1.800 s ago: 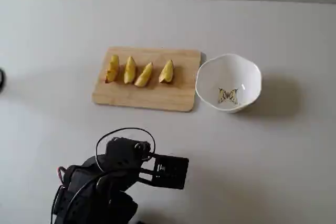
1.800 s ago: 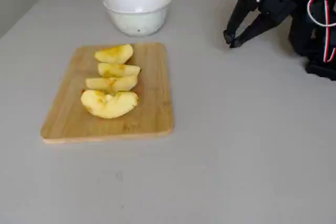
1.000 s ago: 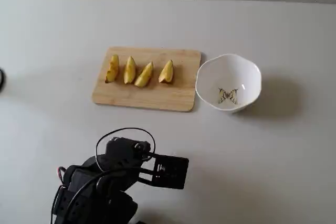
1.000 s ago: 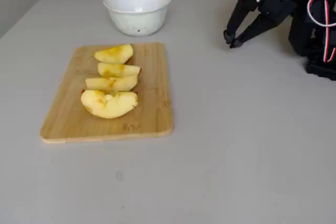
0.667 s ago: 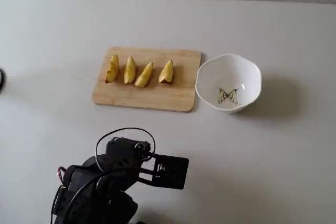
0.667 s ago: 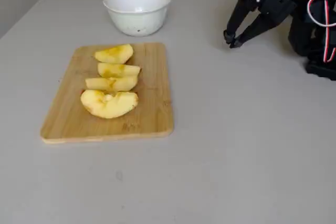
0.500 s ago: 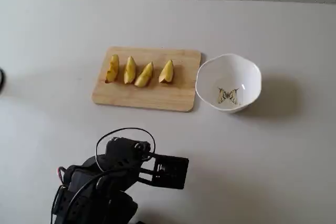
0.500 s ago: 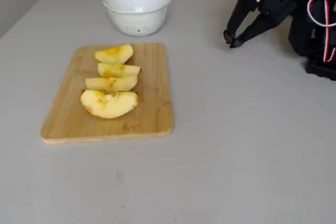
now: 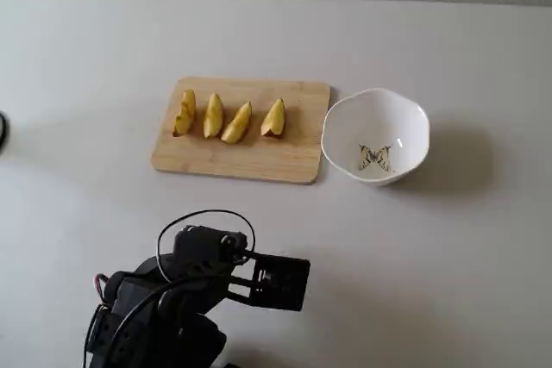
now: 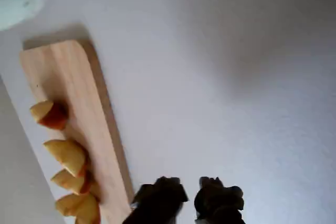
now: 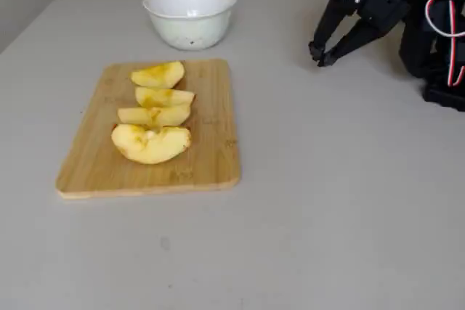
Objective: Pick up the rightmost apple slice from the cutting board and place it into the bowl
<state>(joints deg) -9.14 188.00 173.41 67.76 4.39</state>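
Four apple slices lie in a row on the cutting board (image 9: pixel 259 161). The rightmost apple slice (image 9: pixel 274 118) is the one nearest the bowl (image 9: pixel 392 118). It also shows in the other fixed view (image 11: pixel 158 75) and, with its red skin, in the wrist view (image 10: pixel 48 115). The white bowl, with a butterfly drawing inside, stands just right of the board and holds nothing. My gripper (image 9: pixel 289 283) hovers over bare table in front of the board, well away from the slices. Its fingertips (image 11: pixel 320 55) stand almost together with nothing between them, as the wrist view (image 10: pixel 189 192) also shows.
The board (image 11: pixel 207 157) and bowl (image 11: pixel 190 27) stand apart on a plain grey table. The arm's base and cables (image 11: pixel 443 41) fill the far right in a fixed view. A dark object (image 9: pixel 3 131) pokes in at the left edge.
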